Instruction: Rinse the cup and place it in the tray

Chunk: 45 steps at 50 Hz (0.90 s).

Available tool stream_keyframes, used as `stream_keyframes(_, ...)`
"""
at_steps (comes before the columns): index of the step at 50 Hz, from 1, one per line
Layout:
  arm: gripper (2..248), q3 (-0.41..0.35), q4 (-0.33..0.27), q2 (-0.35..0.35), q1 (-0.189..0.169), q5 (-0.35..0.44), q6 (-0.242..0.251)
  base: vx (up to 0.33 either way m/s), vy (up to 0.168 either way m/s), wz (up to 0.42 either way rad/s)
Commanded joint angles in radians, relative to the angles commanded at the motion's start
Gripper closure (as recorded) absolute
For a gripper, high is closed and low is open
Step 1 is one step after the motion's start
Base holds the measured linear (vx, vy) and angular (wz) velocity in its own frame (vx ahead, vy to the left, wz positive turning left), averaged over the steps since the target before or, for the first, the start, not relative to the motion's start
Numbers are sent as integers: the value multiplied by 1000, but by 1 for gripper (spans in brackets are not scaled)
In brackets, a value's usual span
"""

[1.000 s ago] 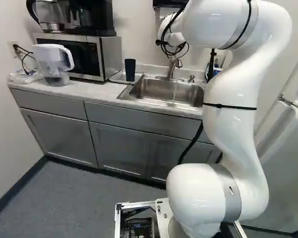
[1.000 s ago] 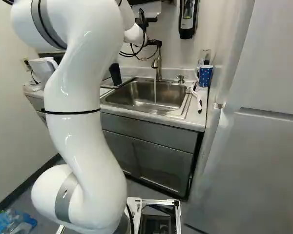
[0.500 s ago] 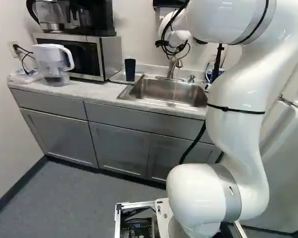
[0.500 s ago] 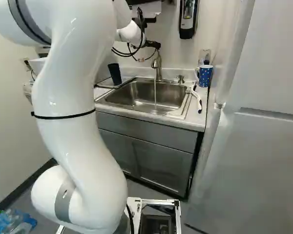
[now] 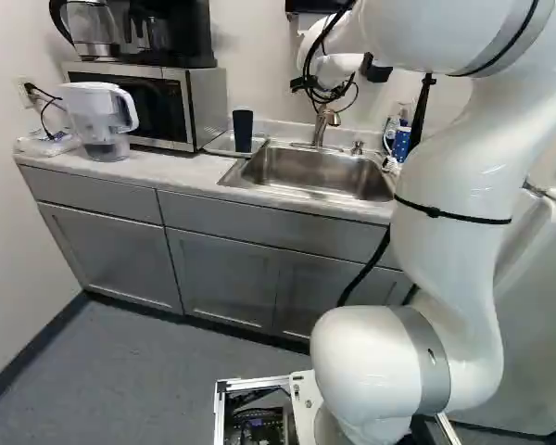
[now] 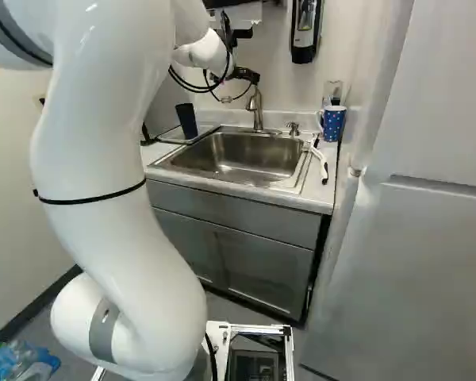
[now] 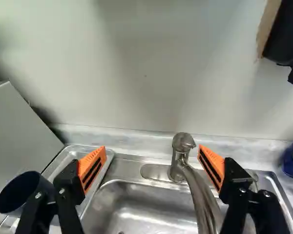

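Hovering by the faucet | my claw: 2 fingers wide apart, holding nothing | cup: in the tray, near its front edge | risk: swinging sideways too low, I could tip the cup or knock the faucet, starting water

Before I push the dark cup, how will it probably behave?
The dark cup may tip easily, being taller than wide. Its round mouth suggests it could roll once fallen. Its straight sides look rather stiff.
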<state>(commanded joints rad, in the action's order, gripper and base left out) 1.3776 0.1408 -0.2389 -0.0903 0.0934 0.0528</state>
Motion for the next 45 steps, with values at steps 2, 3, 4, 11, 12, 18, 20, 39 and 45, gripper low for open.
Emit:
stream_keyframes(2, 3, -7, 0, 7, -2, -4, 0, 0, 0, 0)
stream_keyframes(3, 3, -11, 0, 10, -4, -5, 0, 0, 0, 0)
stream_keyframes(4, 3, -15, 0, 14, -6, -7, 0, 0, 0, 0)
stream_keyframes(11, 3, -43, 0, 38, -19, -19, 0, 0, 0, 0)
stream_keyframes(12, 3, -47, 0, 42, -21, -21, 0, 0, 0, 0)
stream_keyframes(18, 3, -70, 0, 63, -34, -32, 0, 0, 0, 0)
stream_keyframes(20, 3, -78, 0, 70, -39, -36, 0, 0, 0, 0)
stream_keyframes(39, 3, -158, 0, 145, -78, -85, 0, 0, 0, 0)
stream_keyframes(45, 3, -185, 0, 171, -90, -105, 0, 0, 0, 0)
